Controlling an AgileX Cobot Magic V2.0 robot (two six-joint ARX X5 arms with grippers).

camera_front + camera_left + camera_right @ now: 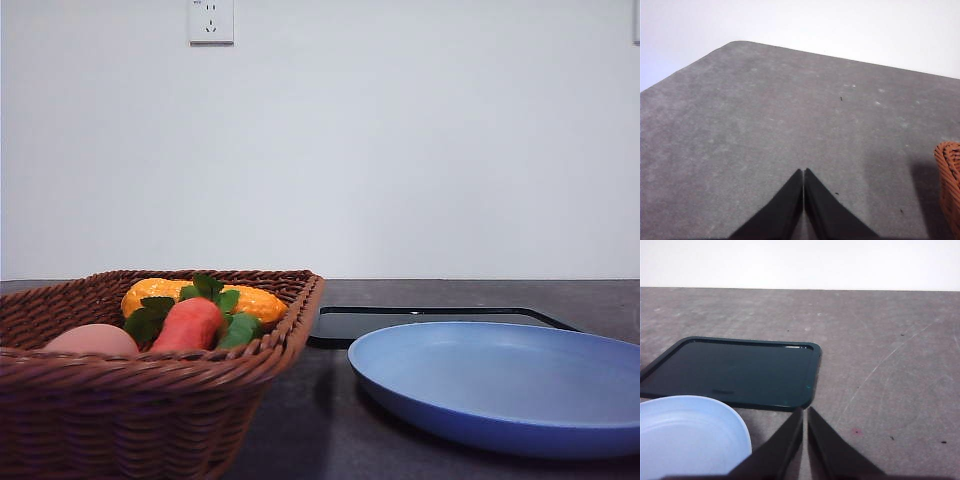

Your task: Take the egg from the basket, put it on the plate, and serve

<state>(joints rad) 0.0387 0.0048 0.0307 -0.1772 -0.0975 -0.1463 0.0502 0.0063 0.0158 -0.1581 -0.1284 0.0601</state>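
A grey table (330, 420) is stretching across all three views, running back to a white wall (400, 140) that is carrying a socket (211, 20) near its top.

The basket (130, 400) is sitting at the front left of the table, its braided rim filling the lower left of the front view; a sliver of its orange-brown weave (950, 180) is also showing at the edge of the left wrist view.

The plate (500, 385) is lying flat just right of the basket, apart from it, with nothing showing on it. Its pale blue rim (695, 440) is also appearing in the right wrist view, its far edge overlapping the near edge of the tray from that angle.

The tray (430, 318) is lying flat behind the plate, dark and glossy, with rounded corners (735, 372).

Inside the basket, a corn cob (200, 297) is lying toward the back, a carrot (188, 325) with green leaves is leaning in front of it, and the egg (92, 340) is resting at the left, just beside the carrot and partly hidden by the near rim.

The left gripper (803, 172) is hanging over bare table near the basket, its jaws pressed together on nothing. The right gripper (805, 411) is hovering by the tray's near corner, its jaws nearly together with a thin gap, gripping nothing.
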